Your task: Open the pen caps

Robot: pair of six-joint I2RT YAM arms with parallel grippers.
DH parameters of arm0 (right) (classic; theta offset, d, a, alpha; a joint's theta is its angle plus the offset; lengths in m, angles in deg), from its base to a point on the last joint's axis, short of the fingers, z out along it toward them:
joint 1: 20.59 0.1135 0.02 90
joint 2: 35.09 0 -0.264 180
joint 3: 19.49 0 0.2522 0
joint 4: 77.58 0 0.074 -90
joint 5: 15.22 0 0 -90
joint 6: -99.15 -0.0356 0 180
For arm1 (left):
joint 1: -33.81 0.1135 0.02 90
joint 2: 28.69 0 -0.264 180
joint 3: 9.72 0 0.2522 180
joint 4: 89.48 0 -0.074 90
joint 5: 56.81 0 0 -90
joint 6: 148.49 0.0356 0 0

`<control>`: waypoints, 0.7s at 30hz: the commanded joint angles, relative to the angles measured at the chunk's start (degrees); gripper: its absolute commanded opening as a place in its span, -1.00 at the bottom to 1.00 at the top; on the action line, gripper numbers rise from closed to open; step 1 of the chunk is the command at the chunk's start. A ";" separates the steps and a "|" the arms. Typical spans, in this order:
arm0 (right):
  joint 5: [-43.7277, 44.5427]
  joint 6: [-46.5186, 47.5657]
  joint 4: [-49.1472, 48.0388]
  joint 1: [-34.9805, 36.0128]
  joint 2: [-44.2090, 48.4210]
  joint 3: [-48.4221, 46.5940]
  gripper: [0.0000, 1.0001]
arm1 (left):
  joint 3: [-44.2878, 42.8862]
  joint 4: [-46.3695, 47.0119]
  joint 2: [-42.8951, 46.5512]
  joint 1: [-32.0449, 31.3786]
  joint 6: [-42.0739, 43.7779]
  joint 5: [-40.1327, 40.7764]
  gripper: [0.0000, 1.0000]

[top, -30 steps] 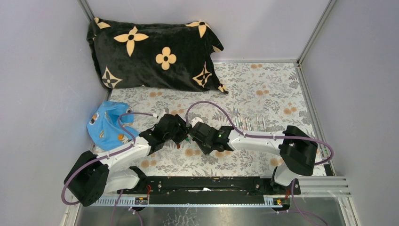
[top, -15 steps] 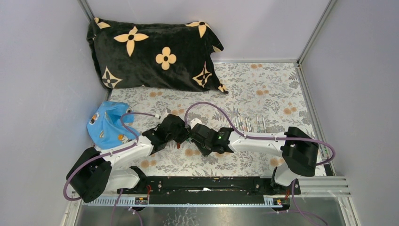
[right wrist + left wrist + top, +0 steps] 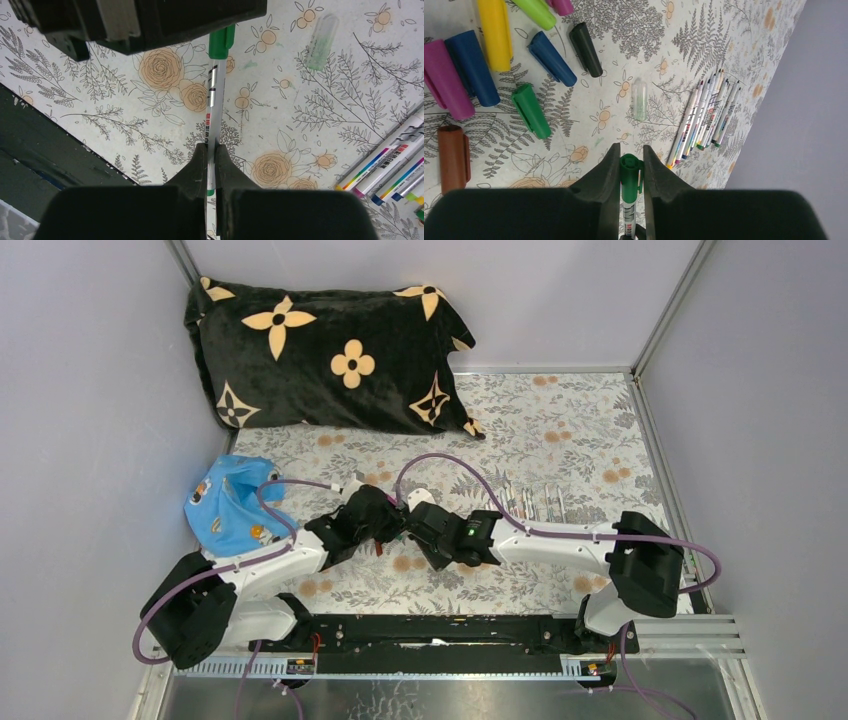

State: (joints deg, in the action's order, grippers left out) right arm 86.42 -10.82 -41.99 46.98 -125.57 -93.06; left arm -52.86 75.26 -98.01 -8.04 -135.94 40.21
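— Green cap (image 3: 629, 169) caught mid-table, clamped between the fingers of the left gripper (image 3: 630, 162) above the floral cloth (image 3: 634, 30). Where does the rest of the marker go?

— The pen (image 3: 213, 107) runs straight from that cap to the right gripper (image 3: 211, 152), whose fingers are pressed tight on the white barrel. The two grippers meet nose to nose near the middle of the table, and the pen bridges them.

— Is the cap on or off?

— It's on, going by the right wrist view. Green meets the barrel with no gap showing.

— And the scatter on the cloth?

— Loose caps (image 3: 531, 110) lie flat beyond the left gripper: two magenta, two blue, one yellow, one lime, one black, one dark green and one brown. One magenta and one blue are touching. A clear plastic piece (image 3: 639, 98) with a green tinge lies alone, between those caps and a row of pens (image 3: 706, 117) laid side by side, with gaps between some of the barrels.

— Anything else in the enclosure?

— A black pillow (image 3: 330, 350) with tan flowers is against the far wall. A piece of blue printed fabric (image 3: 228, 508) is bunched by the left wall, just beside the left arm.
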 commanded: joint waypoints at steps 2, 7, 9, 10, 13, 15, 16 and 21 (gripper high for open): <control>1.90 -0.64 -1.88 1.16 3.43 -1.32 -0.94 | -0.54 4.31 0.91 -1.19 0.71 1.70 -1.00; 2.56 -0.26 -1.58 1.23 3.34 -3.10 -0.39 | -0.51 5.47 0.50 -1.60 1.75 0.91 -1.00; 2.65 0.01 -1.34 1.25 2.81 -3.90 -0.36 | -0.43 5.58 0.64 -1.74 2.02 0.73 -1.00; 2.62 0.15 -1.10 1.29 2.50 -4.47 -0.35 | -0.34 5.74 0.59 -1.75 2.19 0.57 -1.00; 3.26 0.61 -0.38 1.23 1.46 -5.73 -0.34 | 0.05 6.57 0.61 -2.04 2.02 0.33 -1.00; 3.79 0.83 -0.67 1.25 1.19 -5.75 -0.35 | 0.08 7.19 0.66 -2.25 1.94 -0.05 -1.00; 3.87 0.91 -1.15 1.25 1.01 -5.57 -0.35 | -0.03 7.25 0.84 -2.49 2.04 -0.08 -1.00; 5.19 1.64 -1.38 1.16 -0.48 -5.58 -0.47 | 0.13 7.25 2.85 -2.75 2.03 0.01 -1.00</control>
State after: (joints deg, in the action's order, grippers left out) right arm 88.91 -10.31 -42.39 47.65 -125.07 -96.51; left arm -52.86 79.02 -97.27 -10.42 -134.80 40.06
